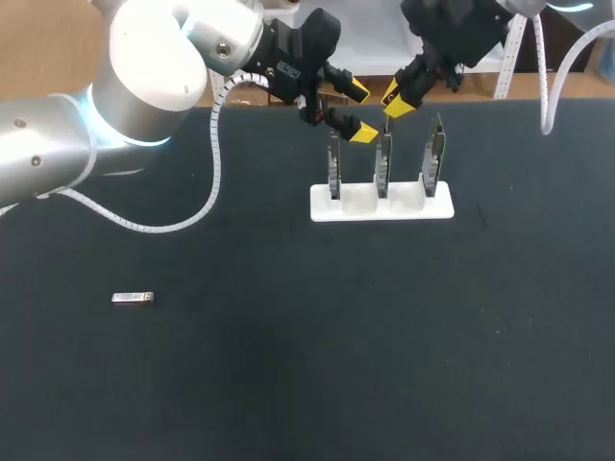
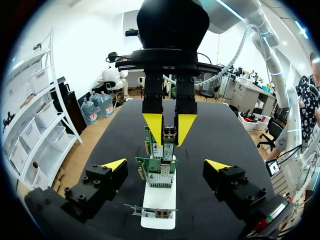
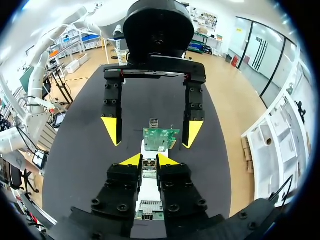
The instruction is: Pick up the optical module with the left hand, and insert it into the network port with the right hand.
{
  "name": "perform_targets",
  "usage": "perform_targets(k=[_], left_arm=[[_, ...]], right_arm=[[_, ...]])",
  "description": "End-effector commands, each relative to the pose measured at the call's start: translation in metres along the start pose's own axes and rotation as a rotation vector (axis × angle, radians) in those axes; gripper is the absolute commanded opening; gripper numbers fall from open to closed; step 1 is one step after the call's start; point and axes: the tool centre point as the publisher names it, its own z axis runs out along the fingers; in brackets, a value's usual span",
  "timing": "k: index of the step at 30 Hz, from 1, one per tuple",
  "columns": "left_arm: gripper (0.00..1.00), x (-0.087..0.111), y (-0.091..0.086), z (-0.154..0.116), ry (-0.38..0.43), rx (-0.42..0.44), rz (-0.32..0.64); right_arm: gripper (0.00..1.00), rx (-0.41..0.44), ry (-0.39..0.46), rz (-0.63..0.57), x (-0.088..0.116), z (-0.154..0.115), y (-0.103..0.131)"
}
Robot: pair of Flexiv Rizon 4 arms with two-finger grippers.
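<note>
my right claw [image 1: 397, 103] is pinching a small module [image 2: 169, 134] above the middle card [image 1: 382, 161] on the white stand [image 1: 381, 207], far centre. my left claw [image 1: 360, 112] is spread wide, just left of it. I see a second module [image 1: 133, 298] lying near left on the table [image 1: 288, 375].

Bright overhead light, soft shadows, mild glare

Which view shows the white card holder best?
The head view: whole white holder with three upright cards. The left wrist view sees it end-on; the right wrist view has it partly behind the right gripper.
</note>
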Motion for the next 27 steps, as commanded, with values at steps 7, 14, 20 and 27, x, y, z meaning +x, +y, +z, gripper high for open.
perform_targets(k=[7, 14, 20, 27], left_arm=[[1.0, 0.0003, -0.0004, 0.0003, -0.001, -0.002, 0.002], [1.0, 0.0003, -0.0004, 0.0003, -0.001, -0.002, 0.002], [1.0, 0.0003, -0.0004, 0.0003, -0.001, -0.002, 0.002], [1.0, 0.0003, -0.0004, 0.0003, -0.001, -0.002, 0.002]], right_arm=[[0.0, 0.0, 0.002, -0.001, -0.0018, 0.002, -0.0017], [0.0, 0.009, 0.008, 0.011, -0.0016, 0.0026, -0.0024], [0.0, 0.018, 0.008, 0.02, -0.0022, 0.0035, -0.0028], [0.0, 0.031, 0.004, 0.026, -0.0023, 0.0036, -0.0025]])
